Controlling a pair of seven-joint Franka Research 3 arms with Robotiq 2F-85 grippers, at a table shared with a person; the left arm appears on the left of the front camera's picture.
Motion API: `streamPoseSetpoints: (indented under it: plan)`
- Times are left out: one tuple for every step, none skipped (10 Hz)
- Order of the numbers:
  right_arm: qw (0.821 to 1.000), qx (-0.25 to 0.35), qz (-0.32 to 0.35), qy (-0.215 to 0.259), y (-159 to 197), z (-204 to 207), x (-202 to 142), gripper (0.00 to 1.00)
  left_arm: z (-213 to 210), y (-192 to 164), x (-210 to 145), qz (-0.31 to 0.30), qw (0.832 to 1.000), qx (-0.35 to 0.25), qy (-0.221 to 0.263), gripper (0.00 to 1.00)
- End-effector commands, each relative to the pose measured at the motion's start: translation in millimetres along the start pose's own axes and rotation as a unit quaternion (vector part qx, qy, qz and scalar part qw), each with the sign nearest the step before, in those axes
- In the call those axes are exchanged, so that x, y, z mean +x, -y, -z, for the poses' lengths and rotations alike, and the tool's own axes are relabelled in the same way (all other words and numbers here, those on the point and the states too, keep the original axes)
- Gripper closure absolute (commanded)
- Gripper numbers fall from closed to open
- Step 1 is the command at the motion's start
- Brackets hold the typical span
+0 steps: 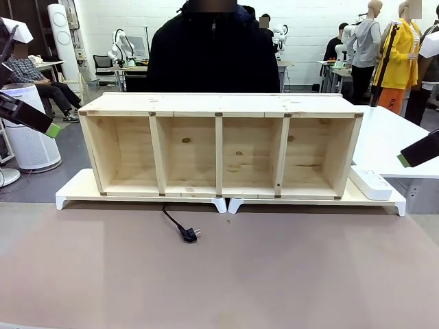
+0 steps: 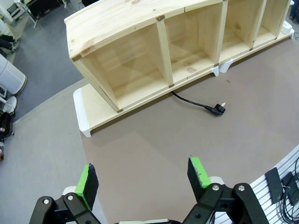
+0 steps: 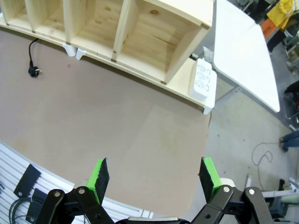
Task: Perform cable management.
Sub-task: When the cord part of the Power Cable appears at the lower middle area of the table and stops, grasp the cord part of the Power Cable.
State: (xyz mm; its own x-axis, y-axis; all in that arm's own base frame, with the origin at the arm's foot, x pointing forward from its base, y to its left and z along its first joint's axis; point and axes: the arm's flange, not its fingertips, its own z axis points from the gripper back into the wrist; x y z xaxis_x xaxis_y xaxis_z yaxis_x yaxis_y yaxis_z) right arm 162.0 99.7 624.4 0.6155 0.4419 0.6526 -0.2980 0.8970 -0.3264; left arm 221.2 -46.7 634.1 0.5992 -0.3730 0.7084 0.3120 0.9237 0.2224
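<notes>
Left claw and right claw gape empty over bare tabletop. The cable lies just beside the shelf, one o'clock from the left claw.

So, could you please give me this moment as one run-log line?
cable: loose on table, before shelf | left gripper: open, empty | right gripper: open, empty

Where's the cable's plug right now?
In the front view the plug lies on the brown table, left of centre, before the wooden shelf; its cable runs back under the white base.
</notes>
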Motion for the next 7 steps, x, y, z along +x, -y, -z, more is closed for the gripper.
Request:
streamPoseSetpoints:
  plan:
    - [1.000,-0.002,-0.001,-0.001,0.8,1.0,0.4,0.00,2.3,0.7,3.0,0.002,1.000,0.002,0.005,0.00]
    - [1.000,-0.002,-0.001,-0.001,0.8,1.0,0.4,0.00,2.3,0.7,3.0,0.002,1.000,0.002,0.005,0.00]
    - [1.000,-0.002,-0.001,-0.001,0.8,1.0,0.4,0.00,2.3,0.7,3.0,0.002,1.000,0.002,0.005,0.00]
    - [1.000,-0.002,-0.001,-0.001,0.8,1.0,0.4,0.00,2.3,0.7,3.0,0.002,1.000,0.002,0.005,0.00]
    - [1.000,-0.002,-0.001,-0.001,0.8,1.0,0.4,0.00,2.3,0.7,3.0,0.002,1.000,0.002,0.005,0.00]
    - [1.000,-0.002,-0.001,-0.001,0.8,1.0,0.4,0.00,2.3,0.7,3.0,0.002,1.000,0.002,0.005,0.00]
    - [1.000,-0.002,-0.001,-0.001,0.8,1.0,0.4,0.00,2.3,0.7,3.0,0.002,1.000,0.002,0.005,0.00]
